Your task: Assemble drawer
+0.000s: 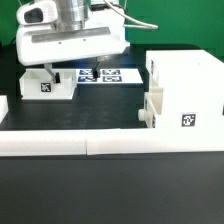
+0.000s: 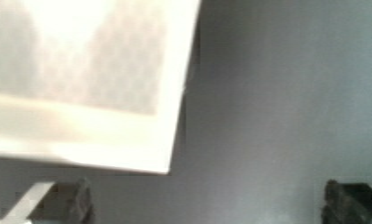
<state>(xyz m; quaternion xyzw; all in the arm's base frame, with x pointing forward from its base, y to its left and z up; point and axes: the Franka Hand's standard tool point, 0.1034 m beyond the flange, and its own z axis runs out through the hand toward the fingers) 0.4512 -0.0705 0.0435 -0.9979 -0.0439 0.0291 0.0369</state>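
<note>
The tall white drawer housing [image 1: 185,88] stands at the exterior view's right, with a tag on its front. One knobbed tray [image 1: 150,108] sits partly in its lower opening. A second small white tray [image 1: 50,82] with a tag stands loose at the exterior view's left. My gripper [image 1: 90,73] hangs low over the right wall of that loose tray, astride it and not touching it. In the wrist view my gripper [image 2: 208,200] is open and empty, its fingertips [image 2: 58,200] wide apart. A blurred white face [image 2: 76,80] lies beside them; I cannot tell which part it is.
The marker board [image 1: 108,75] lies flat behind the gripper. A long low white border wall [image 1: 100,143] runs along the front, and a piece of it [image 1: 3,106] shows at the left edge. A green cloth [image 1: 160,25] hangs at the back.
</note>
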